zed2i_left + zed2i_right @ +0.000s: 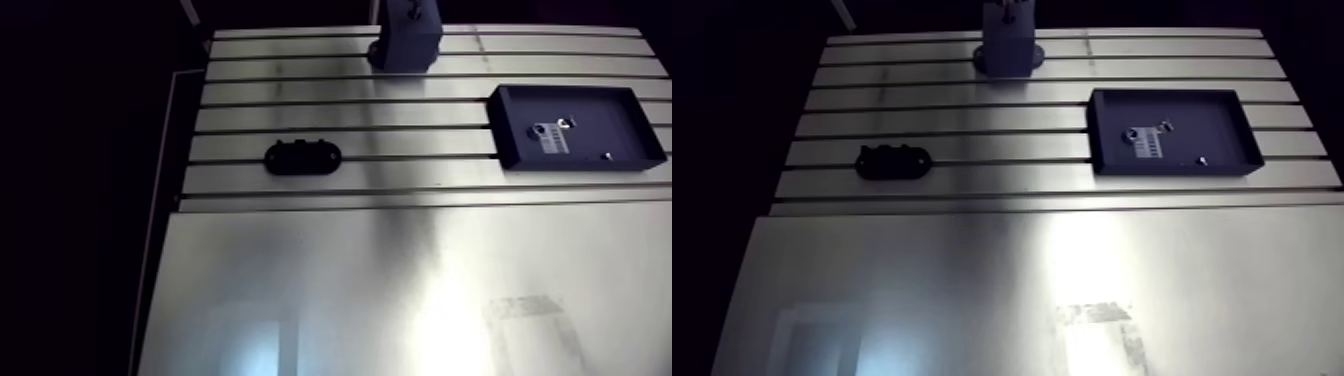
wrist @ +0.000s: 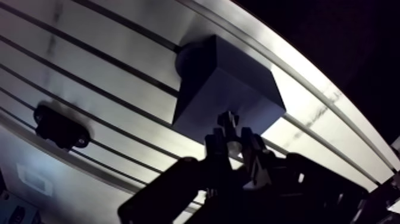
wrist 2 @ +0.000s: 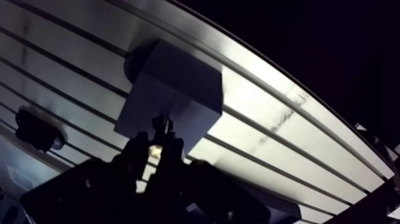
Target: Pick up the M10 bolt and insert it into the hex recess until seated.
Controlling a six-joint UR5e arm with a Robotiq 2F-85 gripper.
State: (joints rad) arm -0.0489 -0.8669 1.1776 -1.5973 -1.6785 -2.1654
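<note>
A grey-blue block (image 1: 405, 40) on a round base stands at the far middle of the slotted table (image 1: 330, 115). In the wrist view my gripper (image 2: 233, 136) hovers just in front of and above this block (image 2: 226, 89). Its two fingers stand close together, shut on a small dark bolt (image 2: 228, 121) whose end sticks out past the fingertips toward the block's near face. The hex recess itself does not show in any view.
A black rectangular tray (image 1: 600, 115) with a few small parts lies at the right. A black oval fixture (image 1: 302, 157) sits on the left of the slotted area. A smooth metal sheet (image 1: 350, 290) covers the near half of the table.
</note>
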